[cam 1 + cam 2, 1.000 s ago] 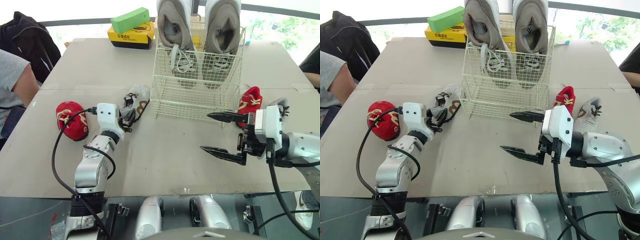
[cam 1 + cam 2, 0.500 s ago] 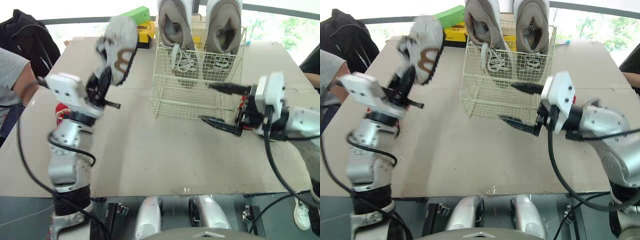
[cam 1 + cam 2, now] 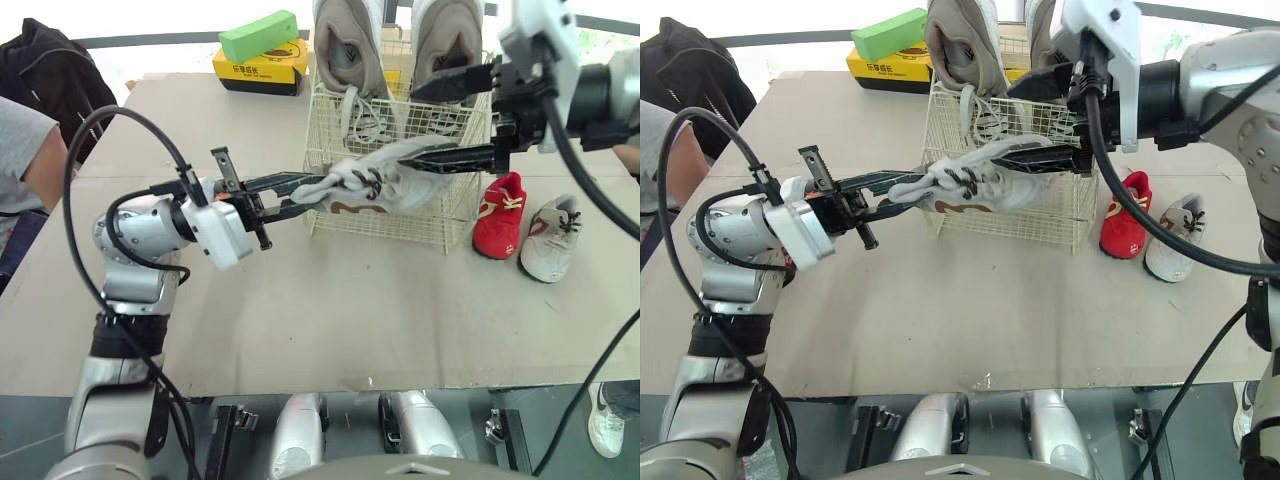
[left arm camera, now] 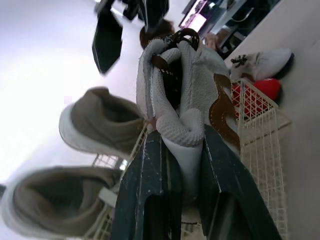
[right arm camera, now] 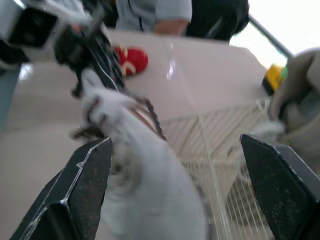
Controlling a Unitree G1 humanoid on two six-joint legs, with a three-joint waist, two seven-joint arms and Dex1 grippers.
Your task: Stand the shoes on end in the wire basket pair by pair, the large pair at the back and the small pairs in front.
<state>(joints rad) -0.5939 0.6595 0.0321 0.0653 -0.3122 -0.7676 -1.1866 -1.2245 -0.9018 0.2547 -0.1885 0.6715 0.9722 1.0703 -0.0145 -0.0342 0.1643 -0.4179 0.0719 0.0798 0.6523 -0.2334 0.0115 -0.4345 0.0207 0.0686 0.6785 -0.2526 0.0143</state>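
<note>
**A:** Where's the small white mesh shoe with the brown patch point(image 3: 375, 180)?

**B:** In the air, lying sideways just in front of the cream wire basket point(image 3: 440, 215). My left gripper point(image 3: 300, 193) is pinching one end of it.

**A:** And your right gripper point(image 3: 412, 128)?

**B:** Spread wide, with the shoe's other end between its fingers. I can't tell if the lower finger touches it.

**A:** What's in the basket?

**B:** The large grey pair of sneakers point(image 3: 345, 40), standing on end at the back. A small red shoe point(image 3: 498, 215) and a small white shoe point(image 3: 548, 238) lie side by side on the table point(image 3: 350, 310), right of the basket.
</note>
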